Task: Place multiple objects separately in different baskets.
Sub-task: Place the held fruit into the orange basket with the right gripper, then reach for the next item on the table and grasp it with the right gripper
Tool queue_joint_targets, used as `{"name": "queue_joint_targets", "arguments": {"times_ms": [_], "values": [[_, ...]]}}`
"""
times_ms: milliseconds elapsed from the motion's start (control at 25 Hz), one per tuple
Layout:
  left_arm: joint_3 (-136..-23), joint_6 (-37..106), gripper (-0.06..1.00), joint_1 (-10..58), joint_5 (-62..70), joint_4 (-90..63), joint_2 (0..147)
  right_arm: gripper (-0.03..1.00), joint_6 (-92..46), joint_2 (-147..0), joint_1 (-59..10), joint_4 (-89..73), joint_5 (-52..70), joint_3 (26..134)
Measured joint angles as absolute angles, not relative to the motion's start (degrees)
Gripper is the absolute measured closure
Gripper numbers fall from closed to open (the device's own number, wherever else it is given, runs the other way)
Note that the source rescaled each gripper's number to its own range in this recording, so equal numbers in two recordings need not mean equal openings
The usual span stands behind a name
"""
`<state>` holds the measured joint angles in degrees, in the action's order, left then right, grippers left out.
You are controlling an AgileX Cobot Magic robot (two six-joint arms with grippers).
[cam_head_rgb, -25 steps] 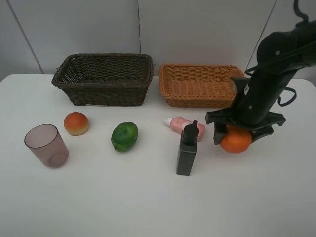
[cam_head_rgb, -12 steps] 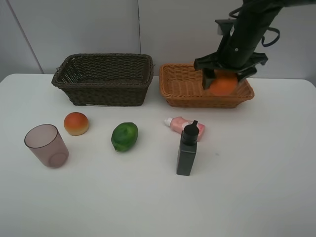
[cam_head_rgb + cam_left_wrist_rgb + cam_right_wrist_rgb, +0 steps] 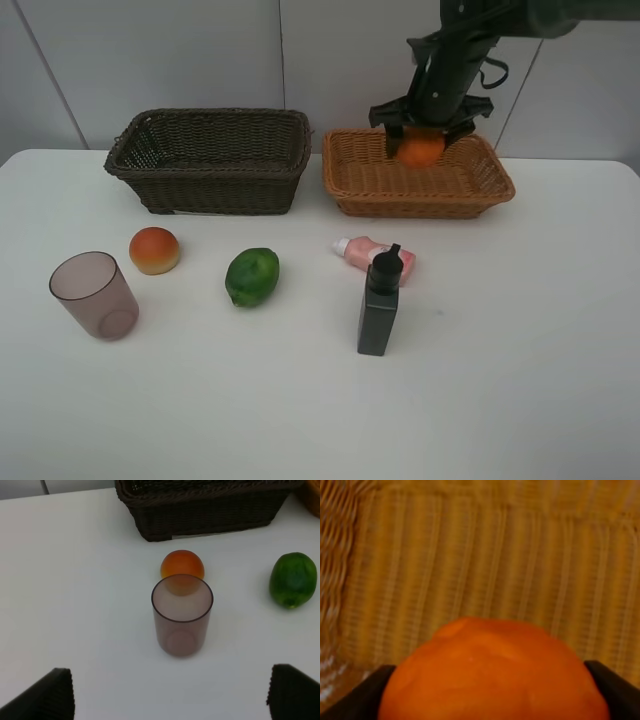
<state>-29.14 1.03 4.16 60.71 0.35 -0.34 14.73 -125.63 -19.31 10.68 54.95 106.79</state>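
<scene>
- I'm the right gripper (image 3: 424, 128), and my fingers (image 3: 612, 687) clamp the orange (image 3: 420, 152) from both sides, half-spread around its width.
- The orange hangs over the inside of the tan basket (image 3: 420, 205), toward its far wall. I judge it is not resting on the weave yet.
- Risk: if I let go from up here, the round fruit could bounce or roll, and this basket is shallow enough for it to hop the rim.
- Risk: dropping lower near that far wall, a finger might catch the wicker and shove the basket.
- The left gripper (image 3: 170, 695) has its fingers spread wide and holds nothing, short of the cup (image 3: 182, 615) on the table (image 3: 500, 400).
</scene>
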Motion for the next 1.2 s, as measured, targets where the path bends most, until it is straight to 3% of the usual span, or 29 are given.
{"name": "queue_joint_targets", "arguments": {"times_ms": [520, 560, 680, 760, 1200], "values": [[-29.1, 1.0, -0.06, 4.2, 60.7, 0.4, -0.3, 0.36, 14.7, -132.9, -19.3, 11.3, 46.6, 108.4], [-29.1, 1.0, -0.06, 4.2, 60.7, 0.4, -0.3, 0.34, 14.7, -133.2, -19.3, 11.4, 46.6, 108.4], [-29.1, 1.0, -0.06, 4.2, 60.7, 0.4, -0.3, 0.07, 14.7, -133.3, -19.3, 12.3, 46.6, 108.4], [-29.1, 1.0, -0.06, 4.2, 60.7, 0.4, -0.3, 0.01, 14.7, -133.3, -19.3, 12.4, 46.6, 108.5], [-29.1, 1.0, -0.06, 4.2, 60.7, 0.4, -0.3, -0.03, 15.4, -126.7, -21.2, 10.2, 60.8, 108.5]]}}
